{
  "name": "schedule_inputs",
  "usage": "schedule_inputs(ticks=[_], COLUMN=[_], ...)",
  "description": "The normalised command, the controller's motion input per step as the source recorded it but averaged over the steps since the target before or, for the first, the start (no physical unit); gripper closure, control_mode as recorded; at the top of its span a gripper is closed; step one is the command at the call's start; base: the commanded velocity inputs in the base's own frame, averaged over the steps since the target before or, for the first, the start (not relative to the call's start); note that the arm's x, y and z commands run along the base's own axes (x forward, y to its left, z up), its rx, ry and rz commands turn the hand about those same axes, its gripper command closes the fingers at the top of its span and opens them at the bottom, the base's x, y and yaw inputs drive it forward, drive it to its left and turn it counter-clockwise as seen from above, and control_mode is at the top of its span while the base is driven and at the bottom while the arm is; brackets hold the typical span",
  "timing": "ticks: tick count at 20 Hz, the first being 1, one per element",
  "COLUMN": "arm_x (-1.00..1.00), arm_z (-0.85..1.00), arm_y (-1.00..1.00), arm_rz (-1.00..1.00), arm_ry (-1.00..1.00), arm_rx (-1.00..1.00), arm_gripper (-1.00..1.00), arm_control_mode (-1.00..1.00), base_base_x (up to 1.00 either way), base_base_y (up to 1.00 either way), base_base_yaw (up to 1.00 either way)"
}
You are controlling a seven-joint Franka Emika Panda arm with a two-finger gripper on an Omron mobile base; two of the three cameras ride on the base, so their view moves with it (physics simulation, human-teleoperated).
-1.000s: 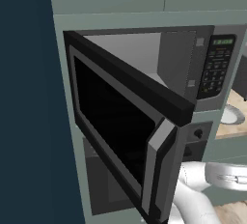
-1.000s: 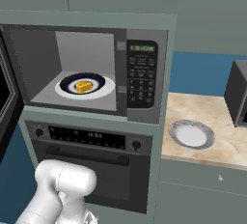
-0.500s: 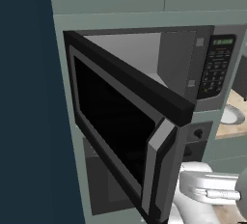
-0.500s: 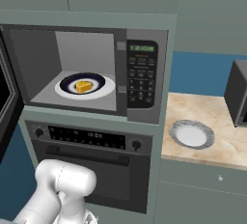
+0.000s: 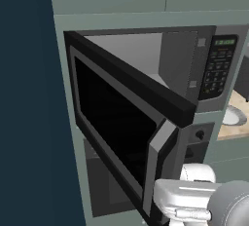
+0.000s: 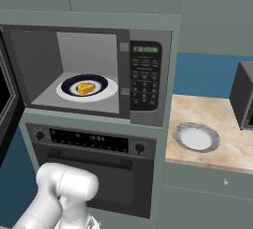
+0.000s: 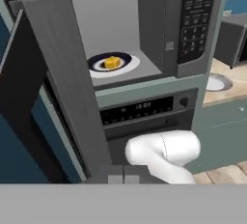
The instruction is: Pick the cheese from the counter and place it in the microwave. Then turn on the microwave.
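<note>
Gripper [image 7: 123, 175]: nearest item, at 6 o'clock in the hand view. We see two small fingertips pressed together with nothing between them; their lower parts are hidden by the grey body of the hand.

Microwave door [image 5: 126, 122]: swung wide open, taking up the 9 o'clock half of the left base view and hiding most of the cavity there. In the hand view we see it edge-on at 9 o'clock [image 7: 29, 83].

Oven [image 6: 94, 146]: black, with knobs and a display strip, directly under the microwave; its lower front is partly hidden by the arm.

Microwave [image 6: 146, 82]: keypad and green display at 3 o'clock of the cavity; the digits show a time shortly after 12.

Cheese [image 6: 86, 88]: small yellow-orange wedge inside the microwave, resting on a white dish [image 6: 108, 92] with a dark ring.

Counter [image 6: 232, 149]: tan top at 3 o'clock, bearing a round grey-white plate [image 6: 196, 137].

Dark appliance [image 6: 243, 99]: on the counter at the right edge, cut off; we cannot identify it.
</note>
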Motion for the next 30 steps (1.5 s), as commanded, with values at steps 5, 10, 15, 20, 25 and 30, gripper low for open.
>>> schedule_inputs(ticks=[5,10,15,20,25,30], arm_x=[0.0,0.0,0.11,0.4,0.42,0.21], arm_z=[0.0,0.0,0.0,0.0,0.0,0.0], arm_y=[0.32,0.47,0.47,0.23,0.04,0.0], arm_rz=[0.0,0.0,-0.04,-0.12,-0.17,-0.22], arm_ry=[-0.13,-0.12,-0.1,-0.06,-0.07,-0.11], arm_rx=[0.0,0.0,0.0,0.0,-0.03,-0.09], arm_gripper=[1.0,1.0,1.0,1.0,1.0,1.0], arm_control_mode=[-1.0,-1.0,-1.0,-1.0,-1.0,-1.0], base_base_x=[0.0,0.0,0.0,0.0,0.0,0.0], base_base_y=[0.0,0.0,0.0,0.0,0.0,0.0], base_base_yaw=[0.0,0.0,0.0,0.0,0.0,0.0])
